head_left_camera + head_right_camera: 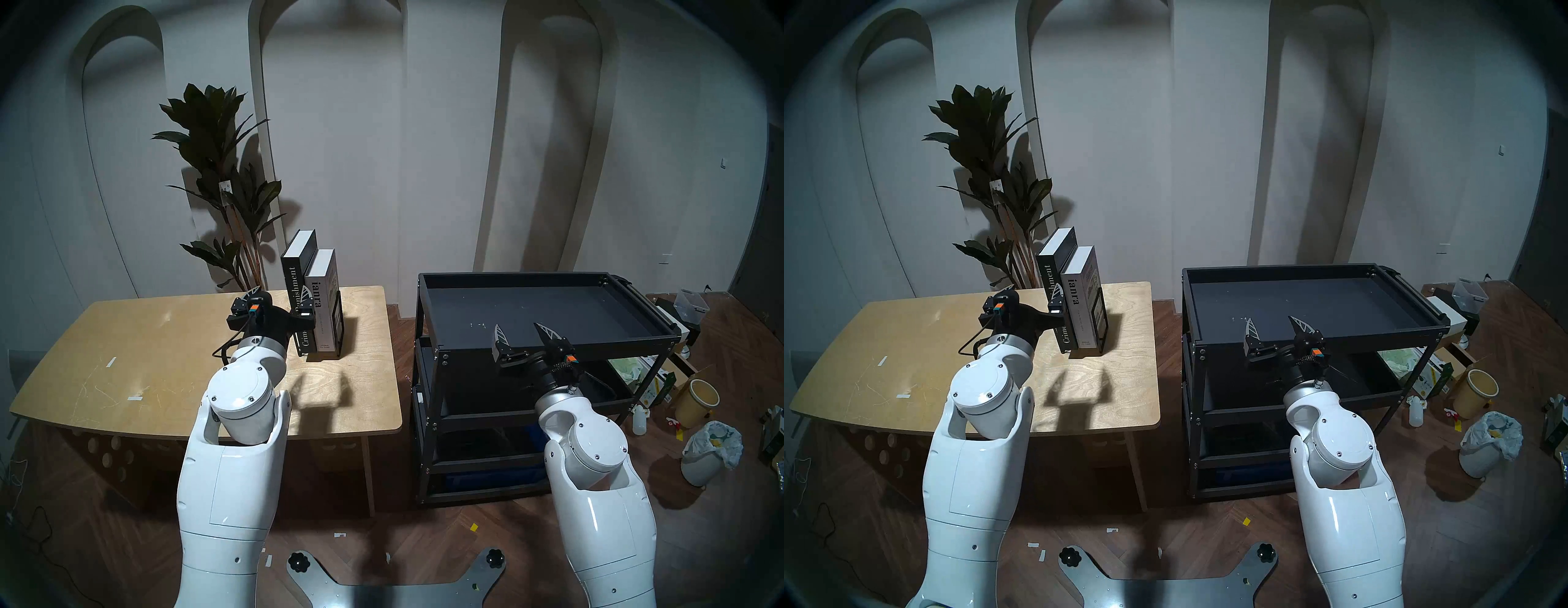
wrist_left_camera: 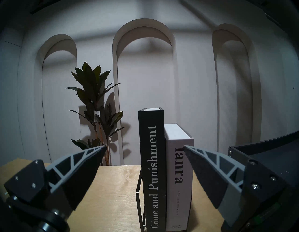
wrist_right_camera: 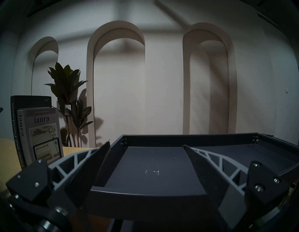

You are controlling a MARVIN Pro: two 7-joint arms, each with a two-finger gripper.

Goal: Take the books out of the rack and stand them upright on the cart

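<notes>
I hold the left gripper level and spread empty before the books, upright in the rack, its fingertip hiding their spines; the right gripper, likewise released, rides right of them over the cart.

The left pincer hides part of the black book's spine.
</notes>
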